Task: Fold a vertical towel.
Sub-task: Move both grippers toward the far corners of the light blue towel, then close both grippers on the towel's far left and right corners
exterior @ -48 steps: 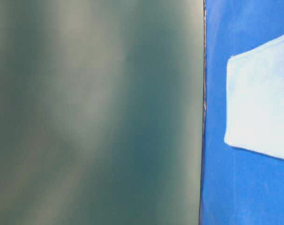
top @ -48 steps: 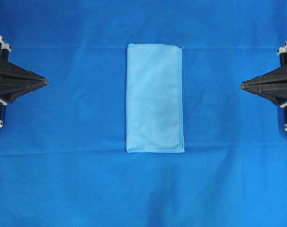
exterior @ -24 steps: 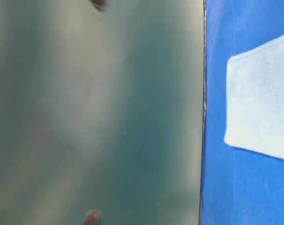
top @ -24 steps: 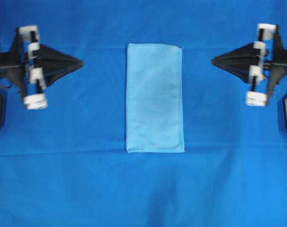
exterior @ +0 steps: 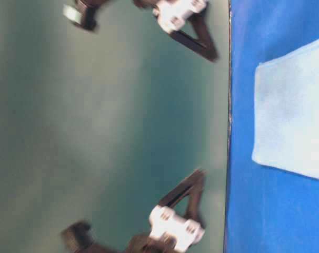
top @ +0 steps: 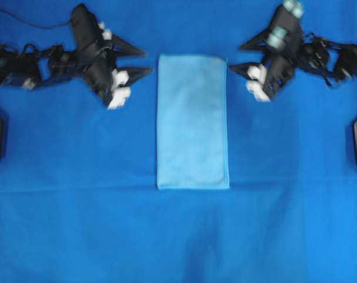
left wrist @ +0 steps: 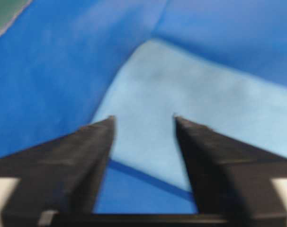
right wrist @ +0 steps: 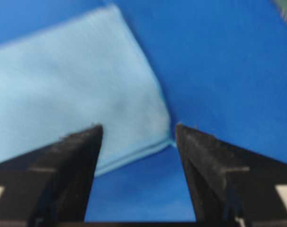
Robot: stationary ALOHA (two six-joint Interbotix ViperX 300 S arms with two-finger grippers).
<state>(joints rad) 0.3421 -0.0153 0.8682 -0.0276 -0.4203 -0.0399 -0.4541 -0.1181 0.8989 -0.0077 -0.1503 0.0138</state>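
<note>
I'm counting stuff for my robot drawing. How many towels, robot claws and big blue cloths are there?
Light blue towel: 1
End effectors: 2, left end effector and right end effector, both open
Deep blue table covering: 1
Total: 4

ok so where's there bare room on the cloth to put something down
Free: the wide strip of table covering below the towel, and both sides beside its lower half. Crowded: the towel's top corners, flanked by the open left gripper and right gripper.

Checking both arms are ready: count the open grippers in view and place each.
2. The left gripper is open beside the towel's far-left corner; the right gripper is open beside its far-right corner. None hidden.
</note>
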